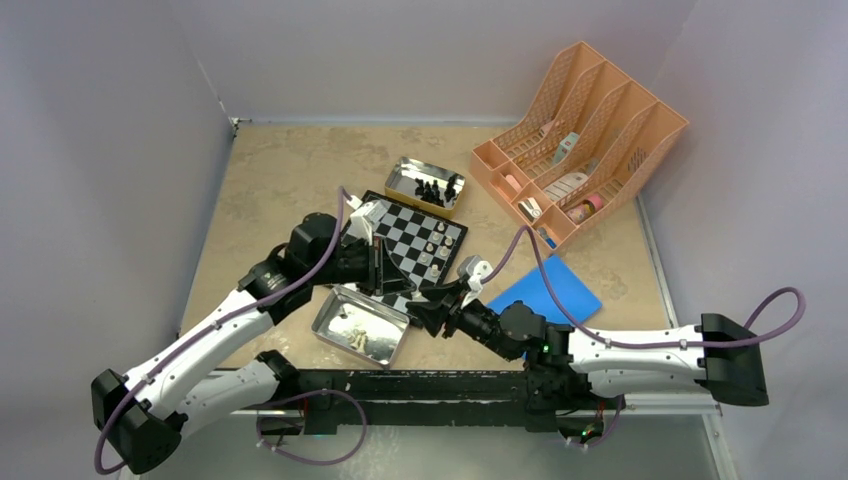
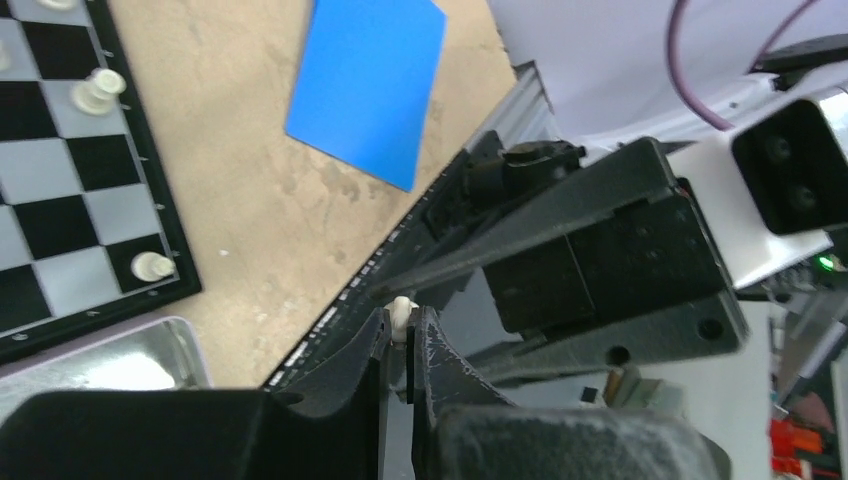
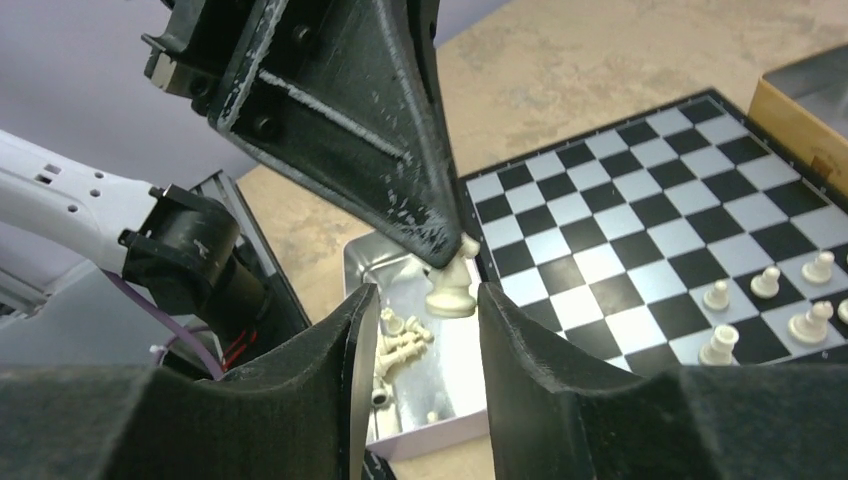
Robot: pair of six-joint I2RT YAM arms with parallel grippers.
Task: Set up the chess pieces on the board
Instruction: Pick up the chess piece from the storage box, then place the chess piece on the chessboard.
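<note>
Gripping anything with the left claw?

Yes. My left claw [image 2: 402, 322] is closed tight on a small cream-white chess piece [image 3: 450, 290], pinched by its top between the two black fingers. The piece hangs upright above the near right part of the flat black-and-white checkered board [image 1: 408, 236].

And the right one?

My right claw [image 3: 428, 295] stands with its jaws well apart and has hold of nothing. It points at the board from the near side. In its own camera, the hanging piece shows in the gap between my fingers. As far as I can tell, it touches neither of them.

What lies near the board?

A shiny rectangular metal tin [image 1: 340, 315] sits at the board's near left corner. I cannot tell whether it touches the board or only lies beside it. More loose cream-white pieces [image 3: 400, 335] lie on their sides in it.

Anything set on the board?

A few standing cream-white pieces [image 3: 765, 283] are grouped near its right edge.

And around it?

A second metal tin [image 1: 403, 178] sits just beyond the board's far edge with small black pieces [image 1: 432, 190] standing in it. A flat blue square [image 1: 545, 290] lies on the table just off the board's near right corner. An orange plastic file rack [image 1: 580, 140] stands well apart, beyond the board's far right corner.
</note>
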